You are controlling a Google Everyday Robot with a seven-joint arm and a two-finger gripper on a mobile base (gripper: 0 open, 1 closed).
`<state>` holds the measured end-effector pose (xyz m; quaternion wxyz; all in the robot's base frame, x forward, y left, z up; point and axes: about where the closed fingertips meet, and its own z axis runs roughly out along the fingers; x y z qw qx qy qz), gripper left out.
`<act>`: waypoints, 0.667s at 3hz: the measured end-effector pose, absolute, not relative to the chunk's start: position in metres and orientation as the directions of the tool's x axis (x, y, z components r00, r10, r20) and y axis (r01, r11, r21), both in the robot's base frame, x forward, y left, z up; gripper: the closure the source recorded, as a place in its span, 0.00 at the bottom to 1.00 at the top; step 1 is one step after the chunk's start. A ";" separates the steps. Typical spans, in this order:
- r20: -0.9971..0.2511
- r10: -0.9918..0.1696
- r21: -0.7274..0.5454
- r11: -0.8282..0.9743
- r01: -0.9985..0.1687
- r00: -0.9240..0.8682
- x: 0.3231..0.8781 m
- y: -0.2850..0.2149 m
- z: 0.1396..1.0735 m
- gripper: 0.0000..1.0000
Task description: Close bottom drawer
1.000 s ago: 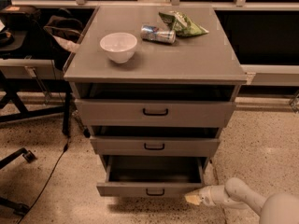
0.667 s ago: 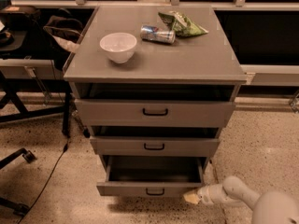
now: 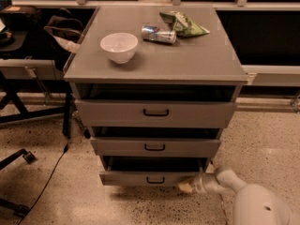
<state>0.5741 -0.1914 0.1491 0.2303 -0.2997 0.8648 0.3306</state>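
Observation:
The bottom drawer is the lowest of three grey drawers, with a small black handle at its centre. It stands partly open, with a dark gap above its front panel. My gripper is low at the drawer front's right end, its pale tip against the panel's lower right corner. My white arm reaches in from the bottom right.
The middle drawer and top drawer also stand a little open. On the cabinet top sit a white bowl, a can and a green bag. A chair base and a cable lie at the left.
The bottom drawer has slid inward; less of its inside shows. My gripper has moved with its right front corner toward the cabinet.

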 end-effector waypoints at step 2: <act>-0.658 -0.295 0.366 0.679 -0.636 -0.693 0.633 -0.184 0.165 1.00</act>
